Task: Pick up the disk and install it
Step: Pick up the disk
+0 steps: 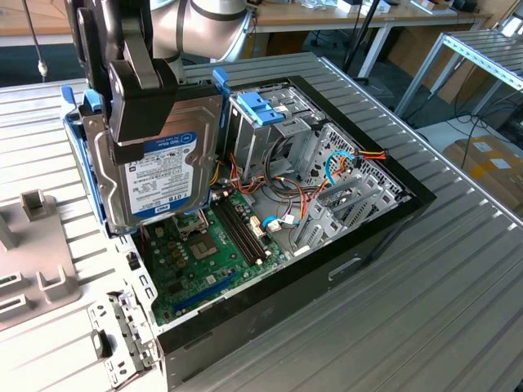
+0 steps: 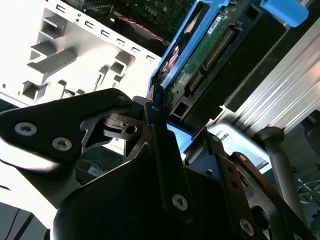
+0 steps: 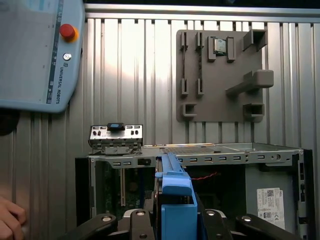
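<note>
The disk (image 1: pixel 167 175), dark metal with a white label and blue rails, hangs tilted on edge over the open computer case (image 1: pixel 392 204), at the exterior view's left. My gripper (image 1: pixel 137 102) is shut on it from above, a black finger (image 1: pixel 135 122) lying across the label. In the second wrist view the disk's green circuit side (image 2: pixel 210 55) and blue rail (image 2: pixel 172 55) stick out past my gripper (image 2: pixel 187 137). In the first wrist view the disk's blue rail (image 3: pixel 175 200) sits between my fingers (image 3: pixel 137 220), above the case's edge.
Inside the case are a green motherboard (image 1: pixel 212 245), cables and a metal drive cage with a light-blue bracket (image 1: pixel 265 106). A grey fixture plate (image 3: pixel 220 75) and a teach pendant (image 3: pixel 35 50) lie on the ribbed table. A person's hand (image 3: pixel 7 220) rests near the case.
</note>
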Robot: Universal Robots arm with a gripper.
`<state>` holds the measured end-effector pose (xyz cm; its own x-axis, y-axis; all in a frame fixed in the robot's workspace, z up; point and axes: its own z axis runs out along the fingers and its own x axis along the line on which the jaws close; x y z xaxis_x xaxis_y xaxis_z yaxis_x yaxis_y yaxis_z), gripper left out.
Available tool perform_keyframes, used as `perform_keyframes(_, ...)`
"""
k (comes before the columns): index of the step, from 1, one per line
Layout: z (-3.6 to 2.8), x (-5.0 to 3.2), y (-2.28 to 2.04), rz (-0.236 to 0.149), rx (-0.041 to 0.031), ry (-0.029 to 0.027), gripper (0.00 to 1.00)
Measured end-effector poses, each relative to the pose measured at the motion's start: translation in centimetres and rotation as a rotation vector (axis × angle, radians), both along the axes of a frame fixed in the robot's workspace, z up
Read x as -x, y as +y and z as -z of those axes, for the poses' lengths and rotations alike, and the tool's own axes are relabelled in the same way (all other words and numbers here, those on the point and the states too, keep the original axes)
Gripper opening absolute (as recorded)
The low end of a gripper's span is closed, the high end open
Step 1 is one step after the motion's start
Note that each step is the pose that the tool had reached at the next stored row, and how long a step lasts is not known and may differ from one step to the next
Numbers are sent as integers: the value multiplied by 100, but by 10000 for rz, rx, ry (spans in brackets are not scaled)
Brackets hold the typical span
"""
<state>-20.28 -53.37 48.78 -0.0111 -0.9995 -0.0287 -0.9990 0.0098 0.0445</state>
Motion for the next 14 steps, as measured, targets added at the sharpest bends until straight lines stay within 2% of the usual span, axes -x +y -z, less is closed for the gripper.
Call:
perform_keyframes(4, 0, 0, -36, 1, 0, 0, 37)
perform_keyframes(6, 2, 1, -86, -2, 2, 0, 37)
perform_keyframes(9, 9, 0, -98, -353, 13, -1, 37)
perform_keyframes(11, 10, -2, -106, -365, 14, 0, 37)
perform_keyframes(14, 11, -3, -148, -364, 14, -1, 37)
